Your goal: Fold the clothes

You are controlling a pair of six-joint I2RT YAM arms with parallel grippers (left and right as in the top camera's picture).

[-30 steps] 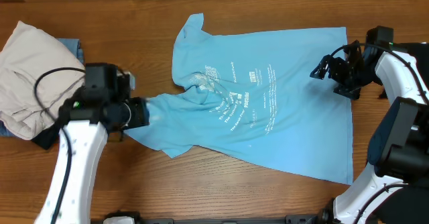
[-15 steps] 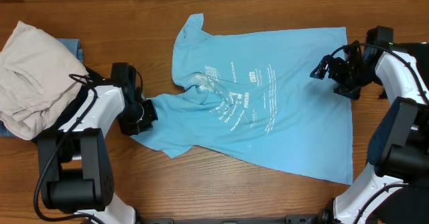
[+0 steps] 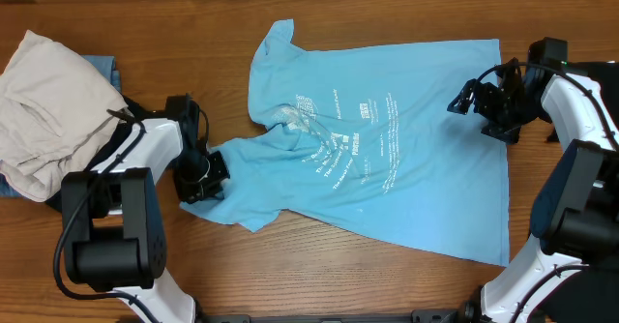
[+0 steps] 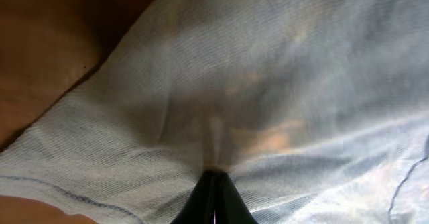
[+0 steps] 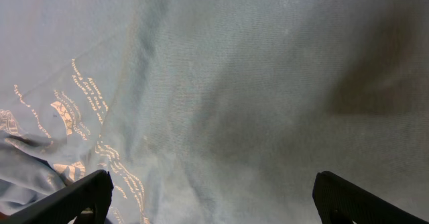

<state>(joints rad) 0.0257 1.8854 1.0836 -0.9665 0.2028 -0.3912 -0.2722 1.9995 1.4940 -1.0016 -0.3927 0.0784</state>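
Observation:
A sky-blue T-shirt (image 3: 387,168) with white lettering lies spread on the wooden table, its left sleeve pulled out to a point. My left gripper (image 3: 215,168) is shut on that sleeve; the left wrist view shows the closed fingertips (image 4: 214,184) pinching the cloth (image 4: 255,83). My right gripper (image 3: 456,103) is open and hovers over the shirt's right side; the right wrist view shows its two fingers (image 5: 214,197) wide apart above the blue fabric (image 5: 255,83). A pile of other clothes (image 3: 48,110), off-white on top with blue and black beneath, lies at the far left.
The wooden table (image 3: 319,275) shows bare in front of the shirt and behind it. The pile of clothes sits close behind the left arm.
My left arm has swung round and lowered, and the sleeve it holds has moved slightly down and toward the front. The right arm has not moved.

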